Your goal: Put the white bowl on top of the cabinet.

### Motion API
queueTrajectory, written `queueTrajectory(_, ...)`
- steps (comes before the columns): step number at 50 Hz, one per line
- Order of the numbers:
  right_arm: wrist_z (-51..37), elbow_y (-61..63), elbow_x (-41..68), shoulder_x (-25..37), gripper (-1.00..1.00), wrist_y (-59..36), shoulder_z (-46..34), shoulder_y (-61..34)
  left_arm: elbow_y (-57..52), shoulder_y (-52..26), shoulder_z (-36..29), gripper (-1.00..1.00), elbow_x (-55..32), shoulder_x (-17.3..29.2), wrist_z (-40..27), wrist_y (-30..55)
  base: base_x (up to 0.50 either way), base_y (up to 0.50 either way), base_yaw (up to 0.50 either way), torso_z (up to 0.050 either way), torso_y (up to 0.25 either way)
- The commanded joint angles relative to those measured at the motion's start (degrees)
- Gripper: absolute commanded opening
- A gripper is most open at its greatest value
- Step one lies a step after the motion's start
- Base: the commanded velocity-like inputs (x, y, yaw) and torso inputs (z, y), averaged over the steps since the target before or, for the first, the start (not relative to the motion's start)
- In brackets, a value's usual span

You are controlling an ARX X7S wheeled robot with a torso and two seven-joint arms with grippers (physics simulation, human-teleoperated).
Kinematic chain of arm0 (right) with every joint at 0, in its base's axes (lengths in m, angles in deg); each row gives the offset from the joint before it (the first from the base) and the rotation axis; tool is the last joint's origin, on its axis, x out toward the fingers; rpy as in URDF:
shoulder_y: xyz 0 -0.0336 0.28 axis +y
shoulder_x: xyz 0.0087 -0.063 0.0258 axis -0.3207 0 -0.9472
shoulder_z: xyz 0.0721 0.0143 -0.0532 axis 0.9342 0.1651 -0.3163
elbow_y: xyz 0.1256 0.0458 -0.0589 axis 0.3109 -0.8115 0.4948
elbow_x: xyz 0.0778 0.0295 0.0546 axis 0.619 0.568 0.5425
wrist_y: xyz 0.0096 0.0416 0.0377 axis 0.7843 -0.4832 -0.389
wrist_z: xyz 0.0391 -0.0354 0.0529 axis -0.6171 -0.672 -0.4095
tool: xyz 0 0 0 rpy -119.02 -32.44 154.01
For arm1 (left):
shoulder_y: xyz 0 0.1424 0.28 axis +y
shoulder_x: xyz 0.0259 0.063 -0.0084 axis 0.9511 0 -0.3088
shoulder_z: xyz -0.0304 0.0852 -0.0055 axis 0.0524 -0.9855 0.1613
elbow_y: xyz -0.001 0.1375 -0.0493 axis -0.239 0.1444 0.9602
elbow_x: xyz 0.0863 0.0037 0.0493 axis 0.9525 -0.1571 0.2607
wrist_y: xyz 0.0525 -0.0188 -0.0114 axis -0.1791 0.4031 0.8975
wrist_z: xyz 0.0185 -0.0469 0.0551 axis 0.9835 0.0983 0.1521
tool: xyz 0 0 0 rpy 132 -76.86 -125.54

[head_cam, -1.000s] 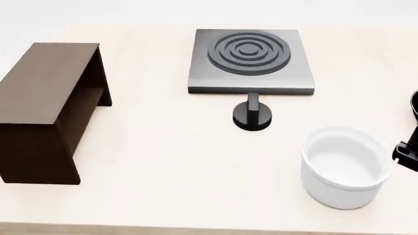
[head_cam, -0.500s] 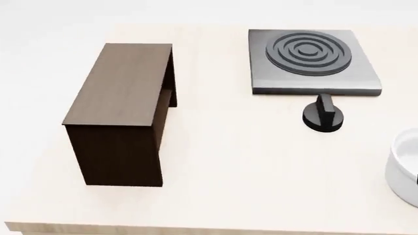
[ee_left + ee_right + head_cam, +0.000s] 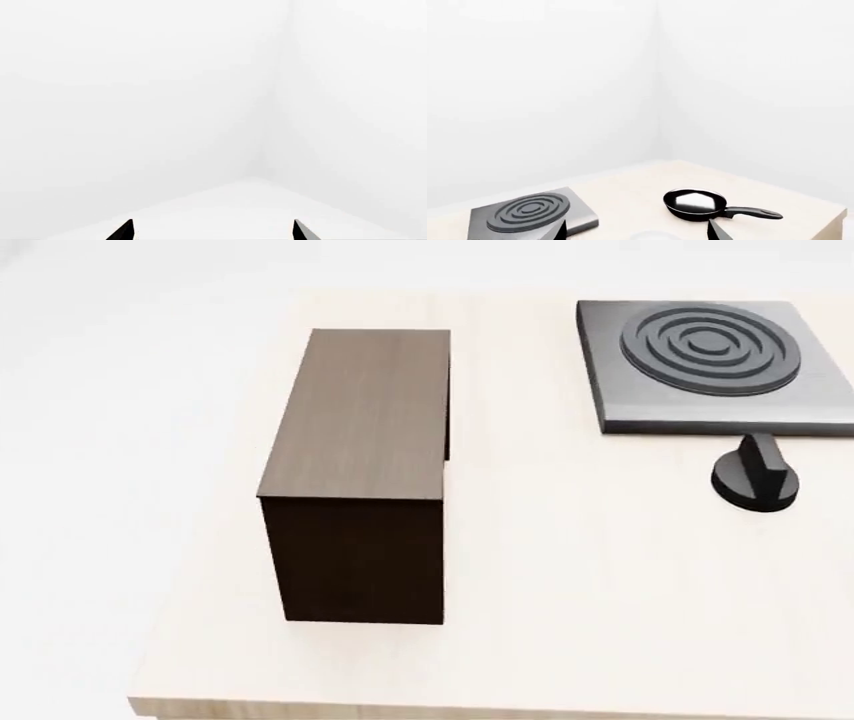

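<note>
Evidently both grippers, left point(image 3: 210, 234) and right point(image 3: 637, 234), hang spread and empty; the cabinet point(image 3: 363, 420) offers a bare flat top for the bowl

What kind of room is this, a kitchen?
Probably a pretend kitchen in a simulator. On a pale wooden table sit a grey stove plate with rings and its black knob, and a black frying pan. The walls are bare white.

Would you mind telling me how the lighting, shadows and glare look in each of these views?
Head view: soft, even light; the cabinet casts only a faint shadow on the table. Right wrist view: a bright glare patch fills the black frying pan; sharp throughout. Left wrist view: almost featureless white walls, no blur visible.
</note>
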Motion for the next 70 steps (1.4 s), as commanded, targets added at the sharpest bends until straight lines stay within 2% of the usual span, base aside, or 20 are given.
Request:
queueTrajectory(1,0.4,3.1,1.5,-0.5,1.00,-1.5,3.0,2.3,-0.1,0.1,-0.4,1.00,-0.1,0.1,-0.3,0.1,0.00,0.00,0.00,0.000,0.000)
queueTrajectory(17,0.4,4.2,2.5,-0.8,1.00,-2.0,3.6,3.0,-0.1,0.3,-0.6,1.00,-0.4,0.4,-0.6,-0.1,0.38,0.00,0.00,0.000,0.000)
queueTrajectory(18,-1.3,-4.4,-3.8,-0.8,1.00,6.6,-5.0,-3.6,0.1,0.3,-0.9,1.00,-0.2,0.2,-0.6,-0.5,0.00,0.00,0.00,0.000,0.000)
queueTrajectory(19,-1.4,-12.1,-3.9,-1.0,1.00,9.2,-6.6,-3.7,0.1,0.3,-0.9,1.00,-0.2,0.3,-0.7,-0.5,0.00,0.00,0.00,0.000,0.000)
queueTrajectory(23,-1.2,-10.6,-3.1,-0.9,1.00,7.8,-5.8,-3.2,0.5,0.2,-0.9,1.00,-0.3,0.4,-0.7,-0.7,0.04,0.00,0.00,0.000,0.000)
queueTrajectory(26,-0.6,-1.6,-0.2,-1.3,1.00,2.5,-1.1,1.0,0.5,0.3,-0.8,1.00,-0.5,0.6,-0.6,-0.7,0.24,0.00,0.00,0.000,0.000)
queueTrajectory(29,1.3,12.3,6.3,-2.9,1.00,-6.6,9.3,6.8,1.0,0.1,-0.9,1.00,-0.4,0.7,-0.7,-0.9,0.34,0.00,0.00,0.000,0.000)
queueTrajectory(31,-3.3,-4.9,-7.4,-1.3,1.00,10.6,-7.9,-10.4,1.0,0.0,-1.1,1.00,-0.4,0.7,-0.7,-0.8,0.38,0.00,0.00,0.000,0.000)
queueTrajectory(32,-2.8,-13.5,-7.8,-1.3,1.00,19.1,-13.8,-13.2,1.0,0.0,-1.2,1.00,-0.4,0.7,-0.8,-0.8,0.38,0.00,0.00,0.000,0.000)
queueTrajectory(34,-2.4,-30.7,-8.0,-1.2,1.00,21.9,-13.9,-12.9,1.3,0.1,-1.2,1.00,-0.3,0.7,-0.8,-1.1,0.38,0.00,0.00,0.000,0.000)
queueTrajectory(35,-2.4,-32.1,-8.0,-1.2,1.00,21.9,-13.9,-12.7,1.1,0.1,-1.2,1.00,-0.4,0.7,-0.9,-1.0,0.38,0.00,0.00,0.000,0.000)
queueTrajectory(48,-3.2,-29.5,-7.9,-1.2,1.00,19.4,-14.1,-12.3,1.0,0.3,-1.4,1.00,-0.5,0.8,-1.2,-1.1,0.38,0.00,0.00,0.000,0.000)
queueTrajectory(61,-4.1,-29.2,-7.9,-1.3,1.00,19.6,-13.8,-12.5,0.9,0.6,-1.4,1.00,-0.9,1.1,-1.4,-1.1,0.02,0.00,0.00,0.000,0.001)
queueTrajectory(70,-14.6,-33.2,-13.2,-2.2,1.00,16.0,-10.3,-16.6,0.9,0.5,-1.5,1.00,-1.1,1.3,-1.6,-1.0,0.00,0.00,0.00,0.000,0.000)
